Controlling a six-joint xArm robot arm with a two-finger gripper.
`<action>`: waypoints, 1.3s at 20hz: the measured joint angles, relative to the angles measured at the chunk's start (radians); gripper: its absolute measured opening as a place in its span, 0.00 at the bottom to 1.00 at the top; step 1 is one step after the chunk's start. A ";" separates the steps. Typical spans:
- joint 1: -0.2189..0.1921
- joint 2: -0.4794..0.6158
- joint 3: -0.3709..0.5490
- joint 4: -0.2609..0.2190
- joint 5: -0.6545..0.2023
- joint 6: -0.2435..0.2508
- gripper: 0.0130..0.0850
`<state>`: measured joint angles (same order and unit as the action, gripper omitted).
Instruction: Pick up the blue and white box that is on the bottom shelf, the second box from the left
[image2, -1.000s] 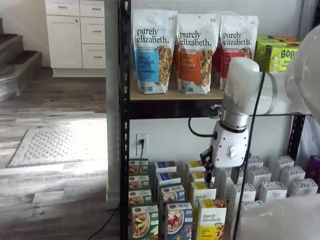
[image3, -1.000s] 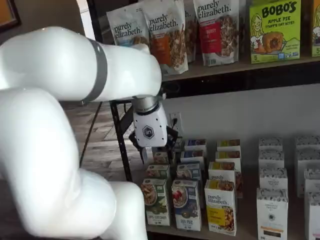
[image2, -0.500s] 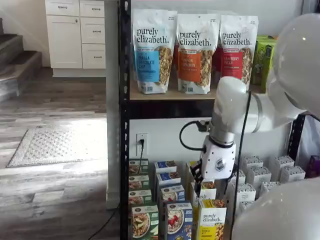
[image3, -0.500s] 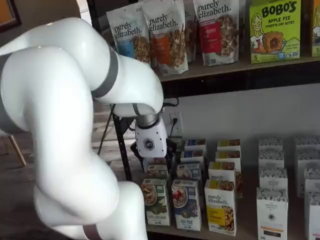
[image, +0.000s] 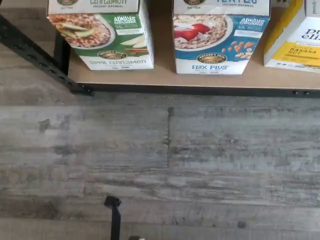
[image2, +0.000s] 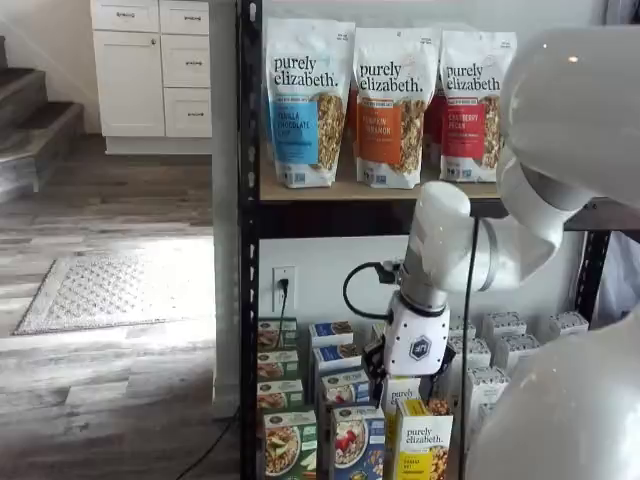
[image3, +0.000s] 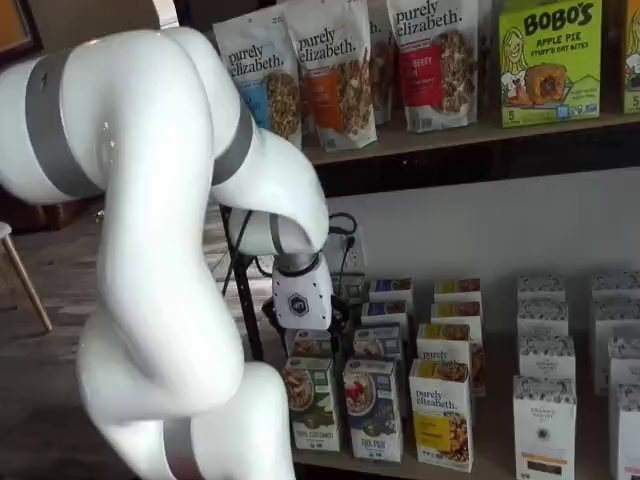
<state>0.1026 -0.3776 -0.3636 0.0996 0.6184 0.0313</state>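
A home interior set up as a mock shop is shown: white cabinets (image2: 150, 65), stairs (image2: 30, 130), a rug (image2: 110, 290) on wood flooring, and a stocked black rack (image2: 248, 250).

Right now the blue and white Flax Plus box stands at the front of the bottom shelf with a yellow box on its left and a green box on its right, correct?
The sides are swapped. In a shelf view, the blue and white box at the front of the bottom shelf has the green box on its left and the yellow box on its right.
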 joint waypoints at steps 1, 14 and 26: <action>0.001 0.019 -0.005 0.003 -0.013 -0.002 1.00; 0.025 0.212 -0.043 -0.067 -0.185 0.074 1.00; 0.005 0.370 -0.111 -0.204 -0.279 0.181 1.00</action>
<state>0.1073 -0.0078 -0.4746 -0.1046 0.3396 0.2120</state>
